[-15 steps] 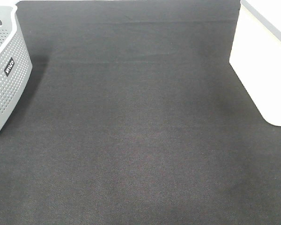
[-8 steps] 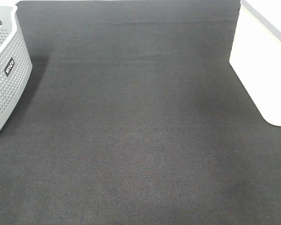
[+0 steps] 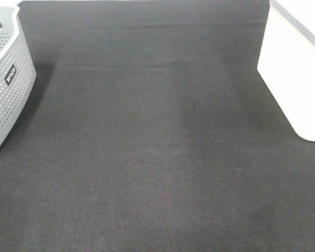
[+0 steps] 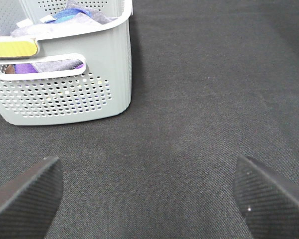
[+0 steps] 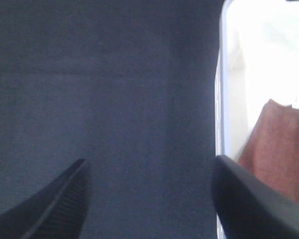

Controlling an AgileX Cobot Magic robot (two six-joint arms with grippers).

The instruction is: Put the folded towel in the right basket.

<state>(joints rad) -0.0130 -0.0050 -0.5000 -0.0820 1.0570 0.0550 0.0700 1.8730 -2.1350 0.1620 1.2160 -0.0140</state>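
**Towel lies in the white basket, both end effectors apart**

From the high camera we see a dark woven surface [image 3: 157, 152] with a basket at each side. A grey basket [image 3: 8, 79], its wall full of small holes, stands at 9 to 10 o'clock and is cut off by the edge of the view. A white basket [image 3: 294, 68] with smooth walls stands at 2 to 3 o'clock, also only partly in view. The two baskets are well apart, with the wide dark surface between them.

In the left wrist view, the left end effector [image 4: 148, 199] is spread wide apart above the surface and grips nothing. The grey basket sits ahead of it. Inside we make out cloths [image 4: 74, 12] in blue, grey and purple, and a yellow label [image 4: 12, 48] lies along the rim above the handle slot.

In the right wrist view, the right end effector [image 5: 149, 199] is also spread wide and grips nothing. It sits near the white basket's wall. Inside that basket lies the towel [image 5: 279, 149], reddish brown. Only part of it shows, and the picture is too blurred for us to tell how it is folded.
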